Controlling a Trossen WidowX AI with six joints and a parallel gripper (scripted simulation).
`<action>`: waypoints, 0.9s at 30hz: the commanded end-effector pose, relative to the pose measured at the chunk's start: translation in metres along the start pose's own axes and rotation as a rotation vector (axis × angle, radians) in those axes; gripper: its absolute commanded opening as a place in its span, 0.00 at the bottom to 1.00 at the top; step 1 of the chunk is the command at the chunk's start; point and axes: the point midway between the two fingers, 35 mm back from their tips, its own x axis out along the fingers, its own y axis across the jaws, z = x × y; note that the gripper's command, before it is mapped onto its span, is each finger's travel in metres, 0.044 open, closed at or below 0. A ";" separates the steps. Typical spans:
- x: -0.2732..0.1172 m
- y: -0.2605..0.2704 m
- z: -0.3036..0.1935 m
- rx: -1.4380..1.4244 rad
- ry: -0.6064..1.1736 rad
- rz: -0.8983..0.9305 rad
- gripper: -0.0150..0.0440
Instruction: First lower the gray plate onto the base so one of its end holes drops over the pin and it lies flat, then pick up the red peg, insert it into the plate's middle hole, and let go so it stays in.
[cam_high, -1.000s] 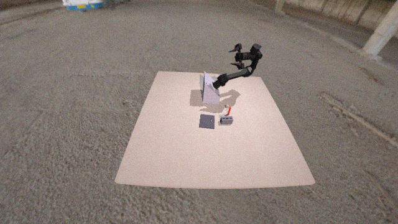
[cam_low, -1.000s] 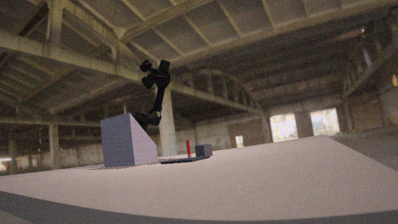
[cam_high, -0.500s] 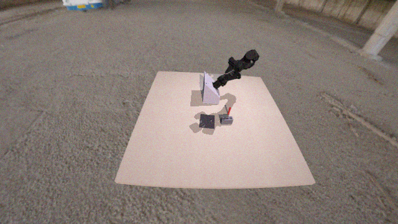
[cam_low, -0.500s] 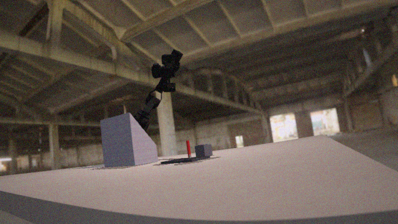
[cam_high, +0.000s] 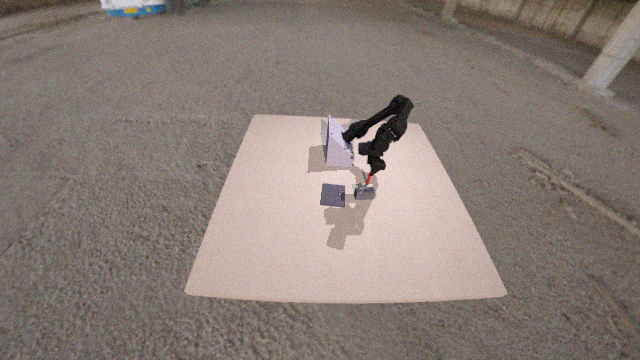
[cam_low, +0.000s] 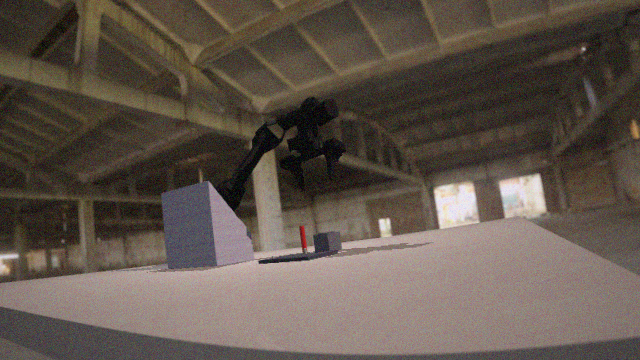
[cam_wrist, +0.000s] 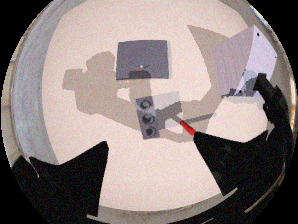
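Note:
The base, a dark flat square (cam_high: 330, 196) (cam_low: 282, 259) (cam_wrist: 142, 52), lies on the table with a small pin (cam_wrist: 141, 66) near one edge. The gray plate (cam_high: 364, 193) (cam_low: 328, 242) (cam_wrist: 158, 120) is beside the base, apart from it. A row of three round holes shows on it in the wrist view. The red peg (cam_high: 369, 178) (cam_low: 302, 238) (cam_wrist: 187, 128) stands upright close to the plate; its foot is hard to make out. My gripper (cam_low: 317, 183) (cam_wrist: 152, 142) is open and empty, above the plate and peg. In the top view its fingers are too dark to separate.
A pale lavender wedge-shaped block (cam_high: 338, 152) (cam_low: 190, 227) (cam_wrist: 232, 57) stands by the arm's foot. The pale table top (cam_high: 280, 260) (cam_low: 400, 300) carries everything and ends at a front edge. The arm's shadow falls over the plate and beside the base.

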 end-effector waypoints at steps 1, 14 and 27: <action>0.036 0.005 -0.014 -0.142 0.125 -0.088 1.00; 0.061 0.005 -0.007 -0.143 0.123 -0.087 1.00; 0.114 0.000 -0.017 -0.143 0.128 -0.087 1.00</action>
